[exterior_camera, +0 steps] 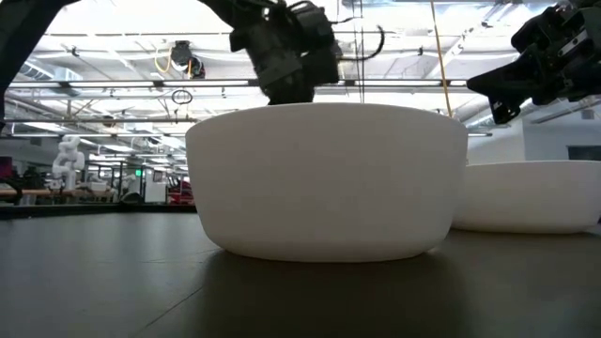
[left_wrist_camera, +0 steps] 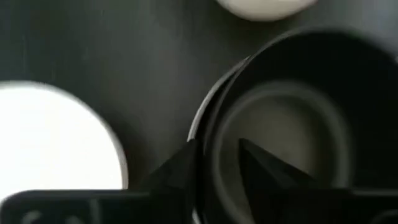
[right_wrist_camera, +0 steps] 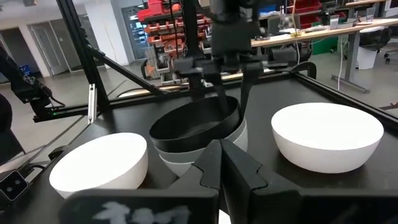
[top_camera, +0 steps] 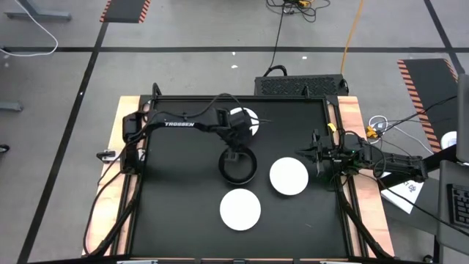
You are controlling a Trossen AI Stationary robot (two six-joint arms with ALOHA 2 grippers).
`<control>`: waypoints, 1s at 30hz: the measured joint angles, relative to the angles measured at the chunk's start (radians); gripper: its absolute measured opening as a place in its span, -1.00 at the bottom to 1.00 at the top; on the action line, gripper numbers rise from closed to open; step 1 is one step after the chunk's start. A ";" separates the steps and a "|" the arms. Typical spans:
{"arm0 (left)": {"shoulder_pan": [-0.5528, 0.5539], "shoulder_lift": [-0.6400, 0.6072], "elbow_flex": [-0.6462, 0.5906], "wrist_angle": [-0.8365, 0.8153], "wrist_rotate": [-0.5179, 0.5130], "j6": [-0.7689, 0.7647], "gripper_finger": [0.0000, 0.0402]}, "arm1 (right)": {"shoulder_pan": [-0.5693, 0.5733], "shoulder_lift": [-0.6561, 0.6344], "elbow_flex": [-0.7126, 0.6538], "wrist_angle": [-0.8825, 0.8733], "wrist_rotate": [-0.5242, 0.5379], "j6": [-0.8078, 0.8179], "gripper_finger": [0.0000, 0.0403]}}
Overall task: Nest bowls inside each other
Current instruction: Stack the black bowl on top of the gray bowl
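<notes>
High view: left pincer (top_camera: 236, 156) on black bowl (top_camera: 238, 168)

Far white bowl (top_camera: 248, 119) half hidden under left arm; nested bowls' count unclear.

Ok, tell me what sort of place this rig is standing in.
Probably an industrial lab or workshop: striped hazard floor mats, cables trailing over a concrete floor, red storage racks and workbenches behind the table.

"TROSSEN", seemingly, on the left arm (top_camera: 179, 123).
</notes>
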 joint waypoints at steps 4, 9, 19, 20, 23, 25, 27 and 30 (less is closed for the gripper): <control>-0.006 -0.001 0.008 0.034 0.023 -0.024 -0.13 | 0.000 0.000 0.000 -0.013 0.000 0.000 -1.00; 0.025 -0.001 0.000 0.039 0.042 -0.046 0.10 | 0.000 0.000 0.000 -0.028 0.000 0.001 -1.00; 0.045 0.015 -0.002 0.045 0.110 -0.061 0.10 | 0.000 0.000 0.000 -0.032 0.000 0.001 -1.00; 0.045 0.023 -0.004 0.046 0.114 -0.065 0.07 | 0.000 0.000 0.000 -0.032 0.000 0.001 -1.00; 0.044 0.053 -0.005 0.046 0.120 -0.072 -0.05 | 0.000 0.000 0.000 -0.032 0.000 0.001 -1.00; 0.045 0.074 -0.005 0.046 0.121 -0.074 -0.15 | 0.000 0.000 0.000 -0.034 0.000 0.005 -1.00; 0.045 0.091 -0.005 0.042 0.122 -0.076 -0.26 | 0.000 0.000 -0.001 -0.037 0.000 0.008 -1.00; 0.045 0.107 -0.005 0.022 0.128 -0.066 -0.46 | 0.000 0.000 -0.010 -0.036 0.000 0.018 -1.00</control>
